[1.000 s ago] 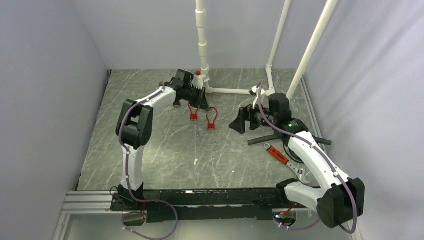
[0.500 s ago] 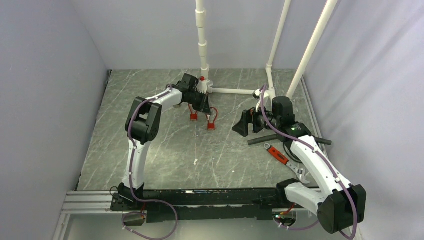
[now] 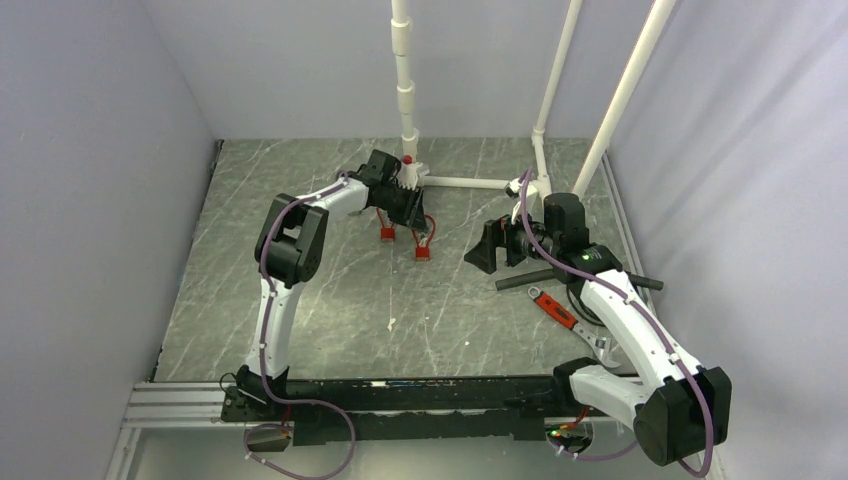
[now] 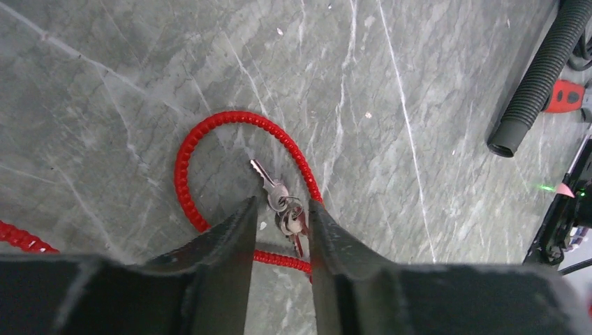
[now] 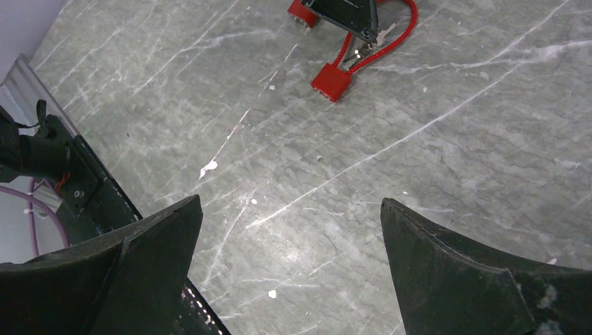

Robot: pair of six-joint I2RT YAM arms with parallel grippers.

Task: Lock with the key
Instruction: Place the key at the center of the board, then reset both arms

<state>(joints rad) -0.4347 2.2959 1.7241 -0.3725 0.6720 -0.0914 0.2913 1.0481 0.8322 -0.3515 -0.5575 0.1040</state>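
Any marking on the red lock bodies or the keys is too small to read in these views. The keys (image 4: 278, 195) are a small silver bunch on a ring, one blade pointing away from the camera. They lie flat on the grey marbled table (image 3: 300, 320) inside the loop of a red ribbed cable shackle (image 4: 180, 167). That loop belongs to the nearer padlock (image 3: 422, 252), whose square red body sits at the near end of its cable, toward the rear middle of the table. A second padlock (image 3: 387, 234) of the same kind lies just beside it on the left. The left pincer (image 4: 279, 223) is down over the bunch with its fingers (image 4: 230, 244) a narrow gap apart. The key ring is between the tips, closer to the right-hand one, and the wrist view does not show either tip pressing on it. From the right wrist, the nearer lock's body (image 5: 331, 82) and the keys (image 5: 363, 52) appear at the far top. The right pincer (image 5: 293, 237) hangs with its jaws spread wide, holding nothing, well apart from the locks. A black corrugated hose (image 3: 525, 279) and a red-handled wrench (image 3: 555, 310) lie by the right arm, and a white pipe frame (image 3: 405, 90) stands behind.
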